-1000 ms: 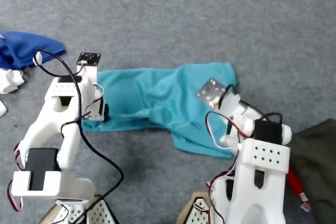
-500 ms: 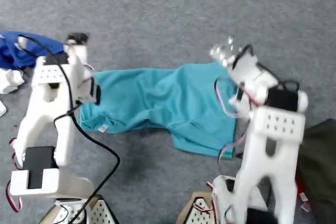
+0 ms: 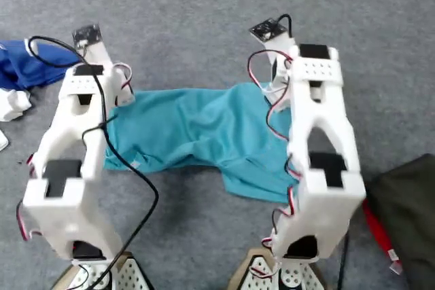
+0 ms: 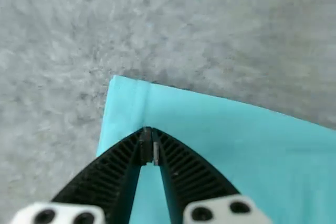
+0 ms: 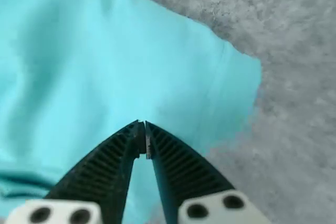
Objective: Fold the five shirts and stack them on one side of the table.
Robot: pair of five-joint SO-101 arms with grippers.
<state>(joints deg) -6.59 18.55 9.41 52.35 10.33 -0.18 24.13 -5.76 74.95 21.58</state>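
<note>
Nearest, at the right edge of the desk [image 3: 204,18], a dark green garment [image 3: 408,202] lies bunched. Mid-desk, the teal shirt [image 3: 204,134] lies spread and rumpled between both arms. The left end effector [image 4: 147,148] is pressed tip to tip over its far left corner, and the right end effector [image 5: 142,141] likewise over its far right corner. Farther left lies a blue shirt [image 3: 30,66].

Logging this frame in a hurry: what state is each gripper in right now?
Left gripper: closed, no cloth seen in it, over a corner of the teal shirt.
Right gripper: closed, no cloth seen in it, over another corner.
</note>
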